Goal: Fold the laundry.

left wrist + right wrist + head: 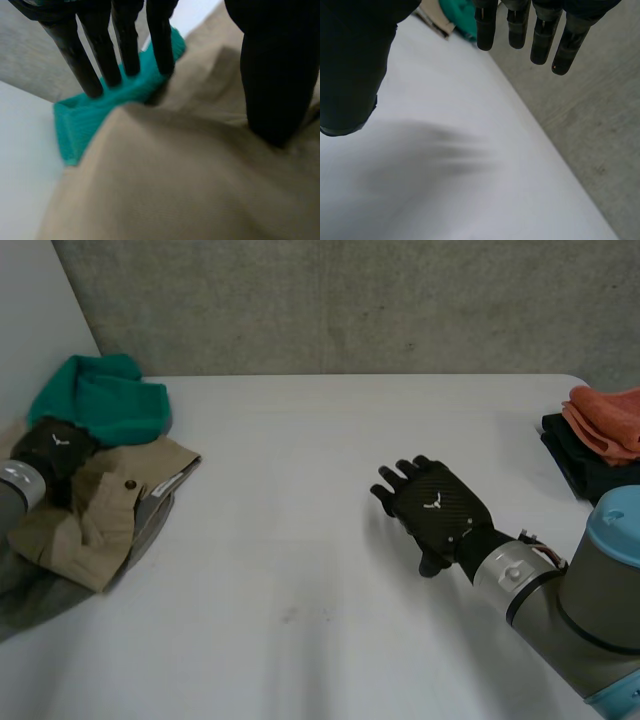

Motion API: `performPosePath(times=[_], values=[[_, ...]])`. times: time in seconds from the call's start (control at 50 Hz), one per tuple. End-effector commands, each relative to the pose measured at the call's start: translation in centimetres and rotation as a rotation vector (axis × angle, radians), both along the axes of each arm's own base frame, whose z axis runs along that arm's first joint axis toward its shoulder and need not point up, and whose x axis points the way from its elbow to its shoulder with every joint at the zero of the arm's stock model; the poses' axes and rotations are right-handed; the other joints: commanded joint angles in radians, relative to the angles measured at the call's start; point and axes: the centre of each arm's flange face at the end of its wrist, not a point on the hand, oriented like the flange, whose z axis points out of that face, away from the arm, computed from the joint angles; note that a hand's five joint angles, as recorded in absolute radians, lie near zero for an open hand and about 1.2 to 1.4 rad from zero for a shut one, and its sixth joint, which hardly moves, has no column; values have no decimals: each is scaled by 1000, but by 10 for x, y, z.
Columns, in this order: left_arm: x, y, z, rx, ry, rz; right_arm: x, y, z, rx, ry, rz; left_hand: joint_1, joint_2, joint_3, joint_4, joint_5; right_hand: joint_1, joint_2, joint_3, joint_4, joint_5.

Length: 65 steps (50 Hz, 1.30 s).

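A pile of laundry lies at the table's left edge: a crumpled khaki garment (pixel 100 510) on top, a teal cloth (pixel 105 400) behind it and a grey cloth (pixel 30 600) underneath. My left hand (pixel 55 448) moves open just above the khaki garment's far part, beside the teal cloth. In the left wrist view its straight fingers (pixel 127 45) hover in front of the teal cloth (pixel 85 120), and the thumb (pixel 277 75) hangs over the khaki apart from them. My right hand (pixel 435 505) hovers open over the bare table right of the middle, its fingers (pixel 520 25) straight.
Folded clothes are stacked at the table's right edge, an orange piece (pixel 610 420) on a dark one (pixel 585 465). The white table (pixel 300 540) stretches bare between the pile and the stack. A grey wall runs behind the table's far edge.
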Motion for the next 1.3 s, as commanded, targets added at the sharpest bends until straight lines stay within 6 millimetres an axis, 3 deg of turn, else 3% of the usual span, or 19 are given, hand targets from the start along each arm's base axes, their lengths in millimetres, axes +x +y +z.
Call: performPosePath(times=[0.02,0.04,0.12,0.14,0.2,0.34,0.38,0.44,0.48,0.5,0.6,0.64,0.66,0.7,0.72,0.8,1.02,1.12,1.3], values=[[-2,-5,-8,-1,-28,-13,-8,-7,-3,19,5,-41,683,715,718,723,726,-39,-49,-36,-60,-60],[-3,-5,-8,-2,-28,-15,-9,-8,-3,20,5,-48,806,838,841,846,850,-39,-49,-36,-60,-60],[-18,1,1,-14,-31,-5,-14,-13,-3,22,5,-68,836,869,871,876,880,-39,-49,-36,-60,-60],[-33,7,28,-72,-28,-12,-15,-14,-3,23,4,-73,836,869,871,876,880,-39,-49,-36,-60,-60],[-58,21,68,-151,35,-30,-18,-16,1,13,-2,-84,836,869,871,876,880,-39,-49,-36,-60,-60],[-132,79,185,-323,457,-179,-30,-27,13,-26,-10,-157,836,869,871,876,880,-39,-49,-36,-60,-60],[-145,92,200,-333,533,-209,-33,-30,15,-34,-10,-186,836,869,871,876,880,-39,-49,-36,-60,-60],[-182,121,219,-332,639,-304,-37,-33,18,-43,-10,-210,836,869,871,876,880,-39,-49,-36,-60,-60],[-219,153,232,-343,673,-412,-44,-38,23,-51,-23,-247,836,869,871,876,880,-39,-49,-36,-60,-60],[-230,156,225,-329,658,-431,-47,-41,24,-49,-32,-262,836,869,871,876,880,-39,-49,-36,-60,-60],[-231,149,182,-262,484,-399,-53,-46,27,-33,-63,-280,784,817,819,824,828,-39,-49,-36,-60,-60],[-227,150,162,-228,391,-390,-53,-48,27,-34,-67,-282,328,361,363,369,372,-39,-49,-36,-60,-60],[-217,147,142,-199,288,-366,-53,-48,28,-36,-66,-282,-151,-118,-116,-111,-107,-39,-49,-36,-60,-60],[-203,144,125,-177,185,-336,-52,-48,29,-41,-65,-278,-264,-232,-229,-224,-220,-39,-49,-36,-60,-60],[-182,140,113,-160,72,-300,-52,-48,29,-43,-64,-278,-282,-249,-247,-242,-238,-39,-49,-36,-60,-60],[-139,142,95,-113,-98,-234,-52,-49,29,-41,-67,-277,-288,-255,-253,-248,-244,-39,-49,-36,-60,-60],[-52,133,47,70,-192,-119,-52,-48,23,-23,-62,-273,-232,-200,-197,-192,-189,-39,-49,-36,-60,-60],[-37,128,37,105,-198,-107,-52,-46,22,-18,-61,-270,-194,-161,-159,-154,-150,-39,-49,-36,-60,-60],[-28,122,14,172,-222,-103,-53,-46,20,-12,-57,-273,-94,-62,-60,-54,-51,-39,-49,-36,-60,-60]])
